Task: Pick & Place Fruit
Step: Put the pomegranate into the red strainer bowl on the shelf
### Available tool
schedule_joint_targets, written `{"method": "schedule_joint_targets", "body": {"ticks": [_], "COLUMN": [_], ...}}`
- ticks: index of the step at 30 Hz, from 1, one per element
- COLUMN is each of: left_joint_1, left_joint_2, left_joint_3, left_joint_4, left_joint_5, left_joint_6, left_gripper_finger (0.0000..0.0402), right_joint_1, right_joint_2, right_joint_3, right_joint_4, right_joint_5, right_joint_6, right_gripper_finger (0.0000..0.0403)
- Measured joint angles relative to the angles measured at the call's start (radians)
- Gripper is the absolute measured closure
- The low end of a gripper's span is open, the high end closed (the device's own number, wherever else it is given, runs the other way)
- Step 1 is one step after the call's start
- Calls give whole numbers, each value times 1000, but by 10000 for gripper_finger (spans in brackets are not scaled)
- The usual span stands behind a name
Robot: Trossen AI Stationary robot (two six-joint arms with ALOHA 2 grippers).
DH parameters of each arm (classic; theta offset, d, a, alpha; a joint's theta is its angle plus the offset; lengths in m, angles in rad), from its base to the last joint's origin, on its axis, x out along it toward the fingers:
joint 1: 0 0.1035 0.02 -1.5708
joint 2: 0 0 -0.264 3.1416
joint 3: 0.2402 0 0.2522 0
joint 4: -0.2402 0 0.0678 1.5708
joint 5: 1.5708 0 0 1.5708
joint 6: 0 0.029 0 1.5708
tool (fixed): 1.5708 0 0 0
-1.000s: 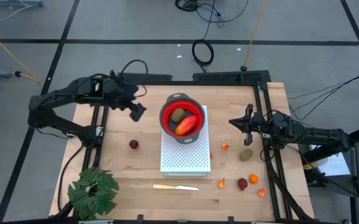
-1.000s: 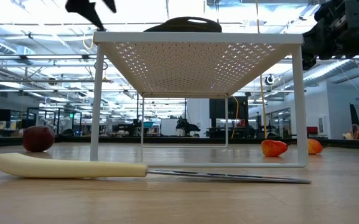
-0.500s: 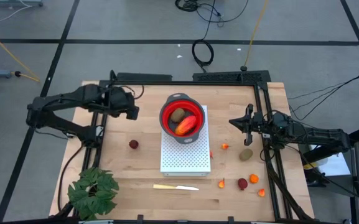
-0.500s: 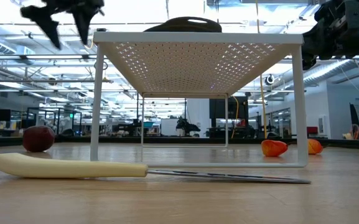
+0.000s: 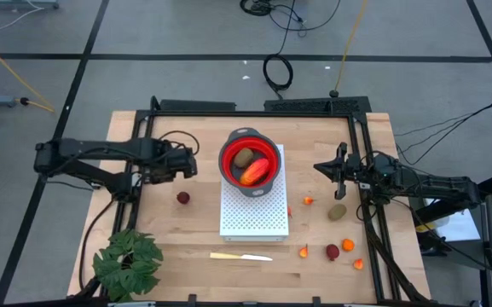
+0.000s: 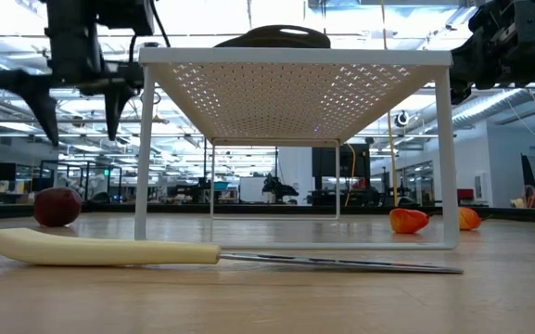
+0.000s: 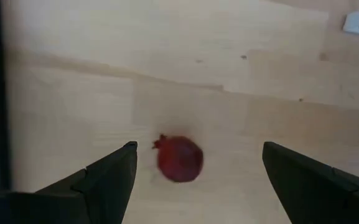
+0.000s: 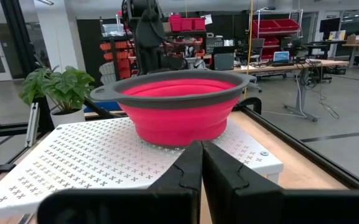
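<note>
Left wrist view: dark red ball (image 7: pixel 180 158) lies between the wide-open, empty left hand (image 7: pixel 195 168).

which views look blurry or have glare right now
Left wrist view: the dark red ball and the wood are soft, out of focus. Low view: bright ceiling lights glare behind the white rack. High view looks sharp and evenly lit.

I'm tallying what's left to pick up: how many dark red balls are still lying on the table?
2. One dark red ball lies left of the white rack, below the open left gripper. The other lies near the table's front right. Others could be hidden.
</note>
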Motion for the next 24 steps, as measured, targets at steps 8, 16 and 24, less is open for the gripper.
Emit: {"method": "schedule_joint_targets", "body": {"ticks": [8, 16, 24], "left_joint_1": [-13, -88, -210], "left_joint_2": [1, 1, 1], "left_joint_3": [-148, -227, -227], "left_joint_4": [207, 339, 338], "left_joint_5": [-3, -46, -45], "left_joint_6": [-244, -482, -635], "left_gripper_finger": [60, 64, 55], "right_joint_1": [0, 0, 0], "right_joint_2": [0, 0, 0], "right_joint_3": [0, 0, 0], "right_joint_4": [0, 0, 0], "right_joint_5": [0, 0, 0], "right_joint_6": [0, 0, 0], "right_gripper_finger": [399, 399, 399]}}
